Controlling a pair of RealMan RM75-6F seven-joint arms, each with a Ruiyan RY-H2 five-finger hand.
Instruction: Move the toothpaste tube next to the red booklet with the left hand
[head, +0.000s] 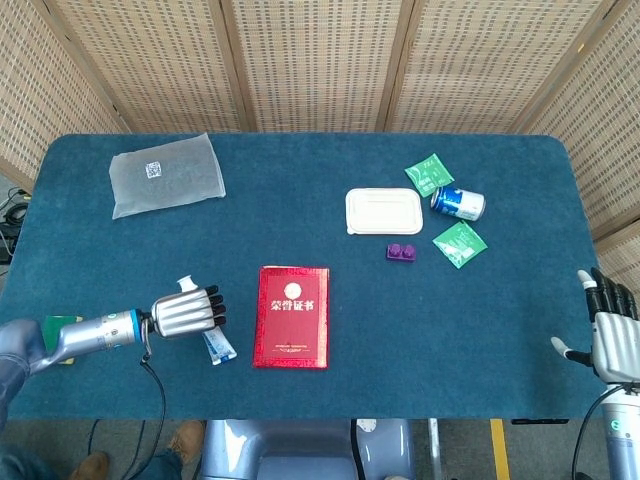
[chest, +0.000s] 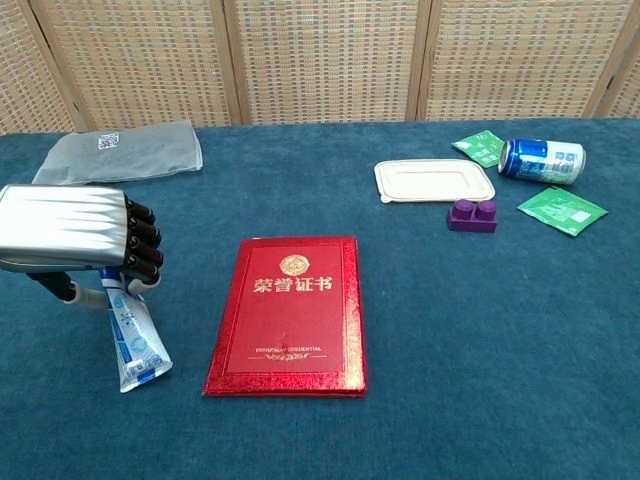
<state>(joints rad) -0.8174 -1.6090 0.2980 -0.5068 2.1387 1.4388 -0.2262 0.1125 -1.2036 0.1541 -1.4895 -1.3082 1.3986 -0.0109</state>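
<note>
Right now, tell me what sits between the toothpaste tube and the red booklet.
Nothing visible. The left hand holds the toothpaste tube just left of the red booklet, with only bare blue table between them.

Both views are bright and evenly lit, with soft light from above. Shadows are faint: a thin one lies under the red booklet (chest: 286, 315) and the left hand (chest: 75, 240), whose metal back shows streaks of glare. Focus is sharp across the table (head: 400, 320); edges look only slightly bent
</note>
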